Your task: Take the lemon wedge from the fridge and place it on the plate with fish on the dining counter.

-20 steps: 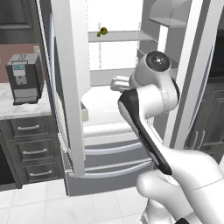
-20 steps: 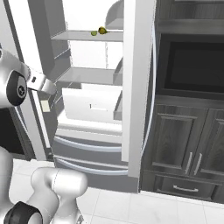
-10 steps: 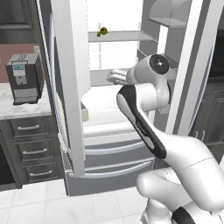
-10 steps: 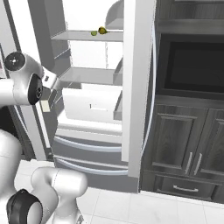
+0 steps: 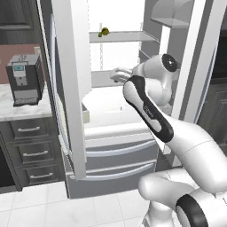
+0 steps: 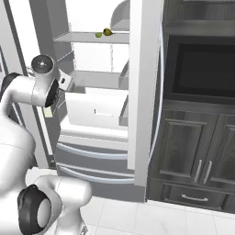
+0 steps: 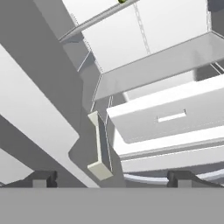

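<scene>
Grey steel frames the fridge [image 5: 71, 133], whose French doors stand open on a white interior with two lower drawers beneath. On the upper shelf [image 5: 122, 36], toward its left end in the left base view, sits the lemon wedge [image 5: 100, 34], a tiny yellow-green piece, just beside a small round yellow-and-dark fruit [image 5: 105, 31] at its 3 o'clock; whether the two touch cannot be told. In the right base view the lemon wedge [image 6: 98, 34] and the fruit [image 6: 107, 31] lie on the same shelf, near the 12 o'clock edge of the picture.

White and dark-jointed, the arm [image 5: 150, 115] reaches up into the fridge opening, its wrist at the level of the middle shelf [image 6: 98, 79], well below the wedge. In the hand view the tool [image 7: 111, 177] is released, its two dark fingertips [image 7: 43, 178] spread wide apart with nothing between them. Ahead of it lie the middle shelf, a white inner drawer [image 7: 170, 118] with a slot handle, and the left door's inner wall [image 7: 39, 105] running from 9 toward 6 o'clock.

Left of the fridge, at 9 o'clock in the left base view, a coffee machine [image 5: 24, 80] stands on a marble countertop [image 5: 22, 111] over dark drawers. Dark cabinets [image 6: 197, 147] and a built-in oven [image 6: 202, 69] stand on the right.
</scene>
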